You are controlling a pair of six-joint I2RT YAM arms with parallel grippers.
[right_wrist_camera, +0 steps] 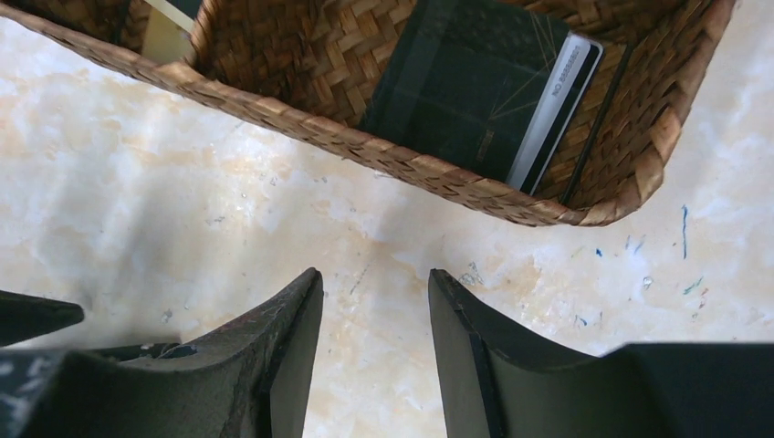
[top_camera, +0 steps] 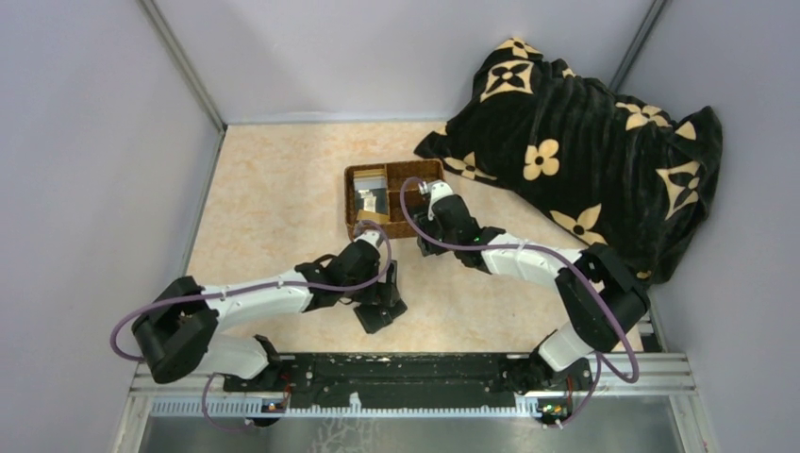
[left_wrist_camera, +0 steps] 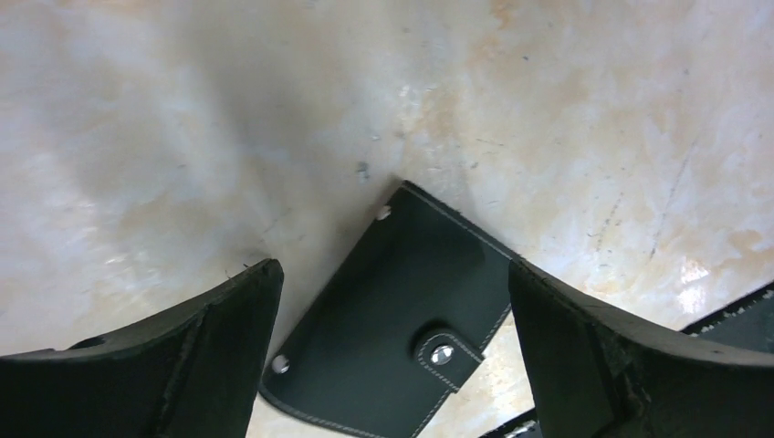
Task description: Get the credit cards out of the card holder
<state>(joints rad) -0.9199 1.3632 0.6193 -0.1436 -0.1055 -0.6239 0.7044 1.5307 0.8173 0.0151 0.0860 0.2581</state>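
Tabletop, wicker tray with dark card

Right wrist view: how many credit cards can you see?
2: a dark card in the right compartment of the wicker tray, a pale card in the left; others possibly hidden.

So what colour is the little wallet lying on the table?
The card holder is black, with pale stitching along its edges. The left wrist view shows it best.
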